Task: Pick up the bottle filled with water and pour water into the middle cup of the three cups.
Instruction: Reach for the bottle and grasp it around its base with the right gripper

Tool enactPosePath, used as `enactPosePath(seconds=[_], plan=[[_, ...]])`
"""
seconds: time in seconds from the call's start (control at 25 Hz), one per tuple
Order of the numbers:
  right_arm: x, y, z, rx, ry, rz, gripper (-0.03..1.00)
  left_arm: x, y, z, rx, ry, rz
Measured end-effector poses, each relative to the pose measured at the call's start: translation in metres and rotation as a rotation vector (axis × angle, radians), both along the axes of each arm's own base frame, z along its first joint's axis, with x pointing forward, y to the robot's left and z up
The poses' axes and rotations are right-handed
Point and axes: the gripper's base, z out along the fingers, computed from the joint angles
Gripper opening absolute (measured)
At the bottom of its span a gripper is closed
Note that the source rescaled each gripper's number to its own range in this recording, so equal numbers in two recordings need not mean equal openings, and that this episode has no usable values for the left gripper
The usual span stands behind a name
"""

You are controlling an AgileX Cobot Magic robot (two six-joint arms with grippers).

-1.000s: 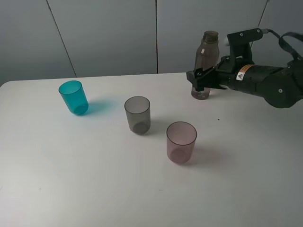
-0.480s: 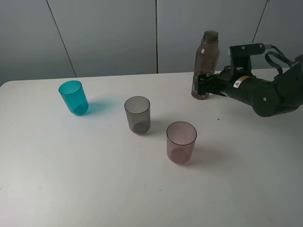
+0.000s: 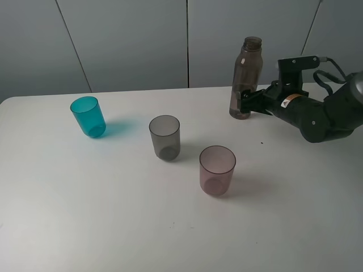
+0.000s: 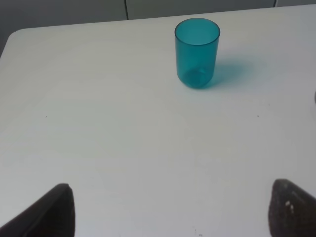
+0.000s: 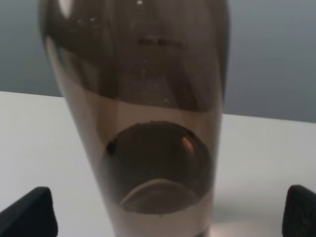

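Note:
The bottle (image 3: pixel 247 76) stands upright at the back right of the table, smoky brown, with no cap and some water in its lower part. My right gripper (image 3: pixel 244 104) is open, with a finger on each side of the bottle's base. In the right wrist view the bottle (image 5: pixel 148 123) fills the frame between the wide-apart fingertips (image 5: pixel 29 212). The three cups stand in a diagonal row: teal (image 3: pixel 88 117), the middle grey cup (image 3: pixel 165 137), and pink-mauve (image 3: pixel 217 170). My left gripper (image 4: pixel 170 212) is open and empty, well short of the teal cup (image 4: pixel 197 52).
The white table (image 3: pixel 85 204) runs to a grey wall behind. Its back edge passes just behind the bottle. The right arm's black body (image 3: pixel 317 113) lies low over the table's right side.
The right wrist has turned and shifted slightly right, so its fingers now flank the bottle's base. The bottle and cups have not moved.

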Motion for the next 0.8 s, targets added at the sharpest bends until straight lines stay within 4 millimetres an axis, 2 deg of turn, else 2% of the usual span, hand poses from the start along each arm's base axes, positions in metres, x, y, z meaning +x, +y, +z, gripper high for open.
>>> enactPosePath(seconds=[0.32,0.56,0.8], plan=[[0.006,0.005,0.003,-0.007,-0.042,0.058,0.96,0.0,0.0,0.0,0.0,0.0,0.0],[0.019,0.009,-0.011,0.011,-0.029,0.054,0.96,0.0,0.0,0.0,0.0,0.0,0.0],[0.033,0.012,-0.014,0.042,-0.05,0.046,0.96,0.0,0.0,0.0,0.0,0.0,0.0]])
